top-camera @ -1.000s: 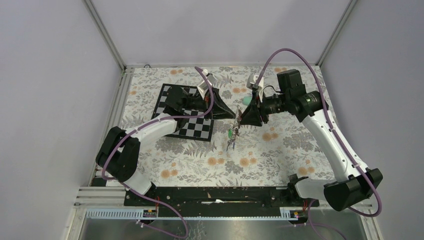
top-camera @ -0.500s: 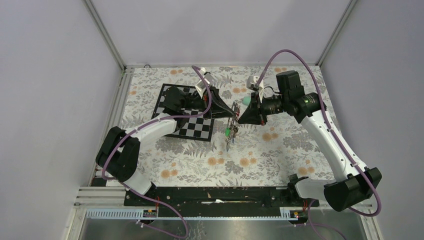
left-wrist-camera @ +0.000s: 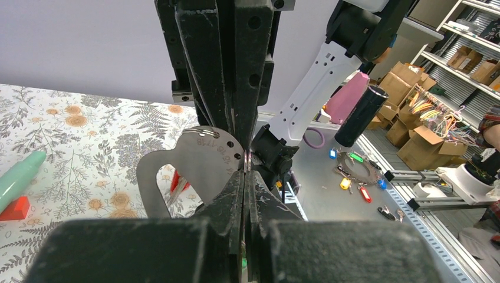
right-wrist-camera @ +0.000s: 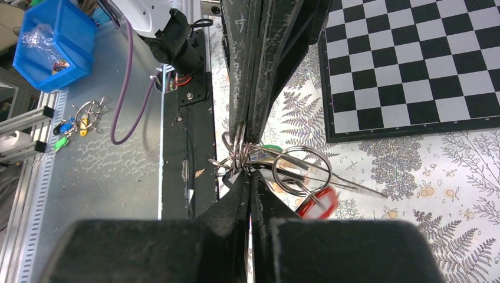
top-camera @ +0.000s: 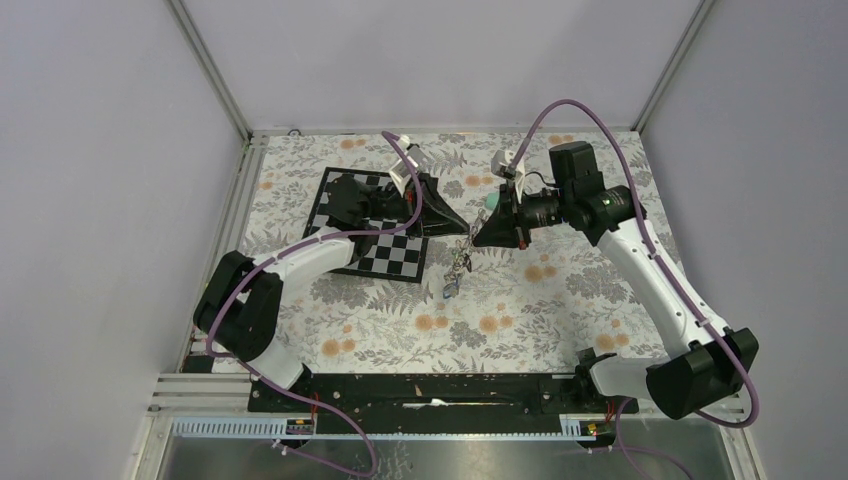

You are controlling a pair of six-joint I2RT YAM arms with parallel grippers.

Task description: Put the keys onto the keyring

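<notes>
Threading step in progress: both hands met tip to tip above the middle of the bench [top-camera: 520, 320], just right of the chessboard [top-camera: 345, 205]. Left hand [top-camera: 466, 230] was pinched shut; its wrist view showed a flat silver key [left-wrist-camera: 194, 162] with stamped digits clamped by its edge right at the fingertips. Right hand [top-camera: 478, 238] was also closed, gripping the keyring [right-wrist-camera: 236, 154] where several wire coils bunched together at its tips. The keys [top-camera: 453, 278] already on the wire hung below the two hands in a short string slanting toward the near side; whether the lowest touched the bench could not be told. In the right wrist view a red tag [right-wrist-camera: 315, 204] dangled under the rings and a green tag [right-wrist-camera: 270, 147] sat behind them. Teal tube [left-wrist-camera: 20, 177] lay on the bench on the far side of the hands, apart from them and not involved. Could not tell if the held key's hole had caught the wire end; the contact was hidden between the fingers. Likely next move: right hand lets go of the ring and re-grips it while the left feeds the key hole onto the open wire end and slides it round the coil. That calls for fine alignment, little force and no slip in either grip.
</notes>
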